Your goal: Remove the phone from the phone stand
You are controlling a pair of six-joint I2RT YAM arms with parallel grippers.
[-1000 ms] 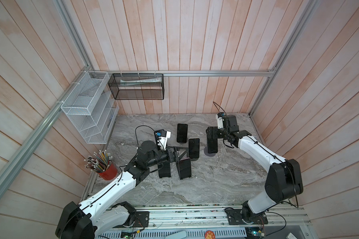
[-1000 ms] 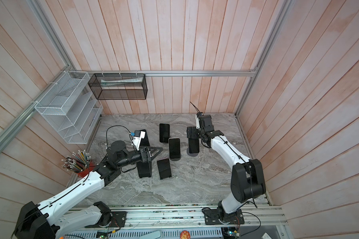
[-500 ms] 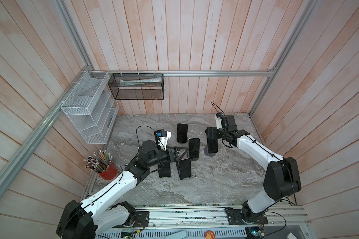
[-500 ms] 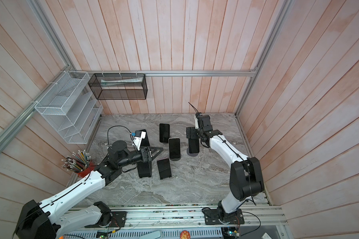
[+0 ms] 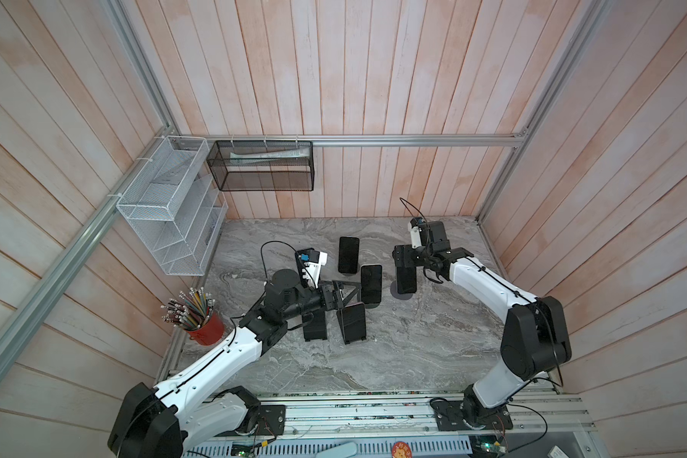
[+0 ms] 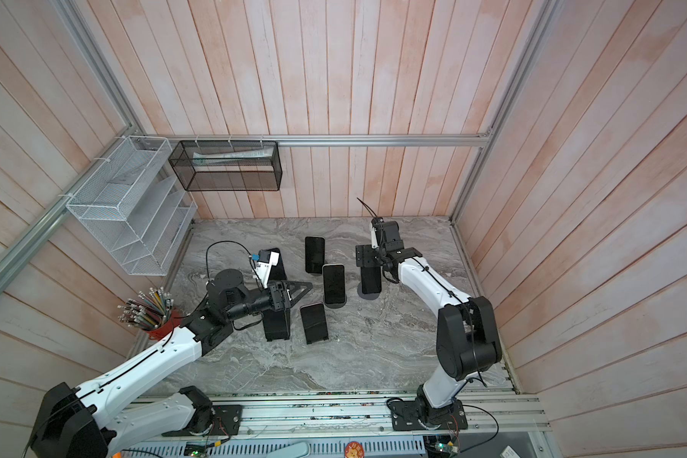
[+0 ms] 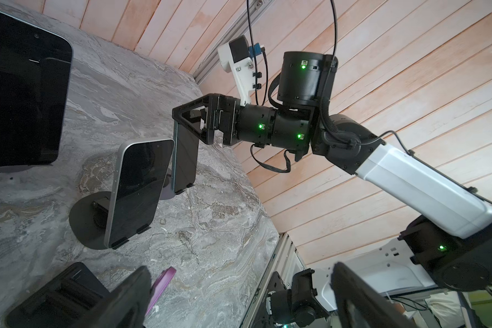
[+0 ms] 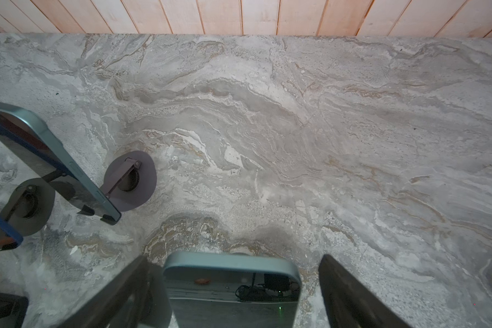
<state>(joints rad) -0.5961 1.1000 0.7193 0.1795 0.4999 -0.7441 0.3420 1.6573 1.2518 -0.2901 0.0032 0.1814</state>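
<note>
Boxed in on three sides by pale pinkish wood planks point(image 5: 334, 79), with aluminium rails point(image 5: 413, 140) along the far wall and up both far corners. Floored with a grey, veined marble slab point(image 5: 413, 349). Hung with a white wire rack point(image 5: 163, 206) on the left wall and, just beside it on the far wall, a black mesh basket point(image 5: 262, 182). Lit softly and evenly.

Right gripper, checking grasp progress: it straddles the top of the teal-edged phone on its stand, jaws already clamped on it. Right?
Not clamped: the right gripper straddles the phone, but the right wrist view shows a gap beside one finger; its jaws stand open.
</note>
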